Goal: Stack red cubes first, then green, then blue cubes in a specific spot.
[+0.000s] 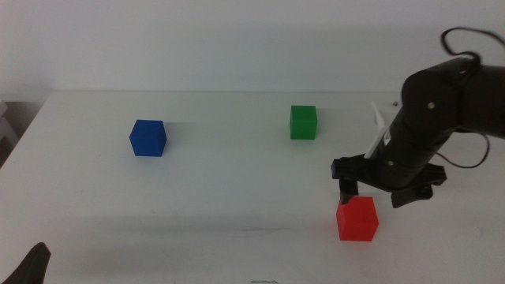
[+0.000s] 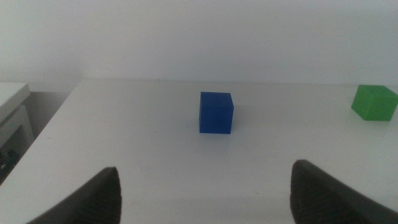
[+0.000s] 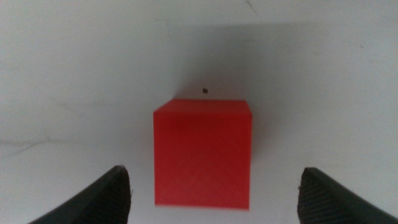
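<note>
The red cube (image 1: 357,218) sits on the white table (image 1: 237,197) at the near right edge, with the right gripper (image 1: 379,193) poised just above it, jaws spread wide and gripping nothing. The left gripper (image 1: 31,267) waits at the near left corner, also spread and empty. Farther back, well apart, stand the blue cube (image 1: 147,138) on the left and the green cube (image 1: 303,122) right of centre, nothing lying between them
</note>
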`<action>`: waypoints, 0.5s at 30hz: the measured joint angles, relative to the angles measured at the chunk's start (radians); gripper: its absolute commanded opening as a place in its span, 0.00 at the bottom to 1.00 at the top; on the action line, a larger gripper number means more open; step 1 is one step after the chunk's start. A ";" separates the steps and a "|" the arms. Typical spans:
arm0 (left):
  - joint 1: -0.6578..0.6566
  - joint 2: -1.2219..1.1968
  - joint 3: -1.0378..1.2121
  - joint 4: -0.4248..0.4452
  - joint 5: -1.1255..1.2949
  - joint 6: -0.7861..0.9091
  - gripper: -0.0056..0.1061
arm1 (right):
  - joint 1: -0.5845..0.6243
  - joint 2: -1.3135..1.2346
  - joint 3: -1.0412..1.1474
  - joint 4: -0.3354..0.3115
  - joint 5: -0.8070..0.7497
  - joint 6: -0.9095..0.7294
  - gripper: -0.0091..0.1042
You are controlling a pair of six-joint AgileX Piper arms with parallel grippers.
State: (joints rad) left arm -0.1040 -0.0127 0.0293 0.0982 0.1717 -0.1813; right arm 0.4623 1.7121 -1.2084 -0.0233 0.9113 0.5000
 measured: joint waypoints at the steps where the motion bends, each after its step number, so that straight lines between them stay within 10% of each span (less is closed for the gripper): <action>1: 0.000 0.000 0.000 0.000 0.000 0.000 0.88 | 0.000 0.016 -0.002 -0.001 -0.009 0.000 0.91; 15: 0.000 0.000 0.000 0.000 0.000 0.000 0.88 | 0.000 0.133 -0.002 -0.003 -0.057 0.002 0.82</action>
State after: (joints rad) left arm -0.1040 -0.0127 0.0293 0.0982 0.1717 -0.1813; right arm 0.4623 1.8456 -1.2105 -0.0262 0.8548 0.5019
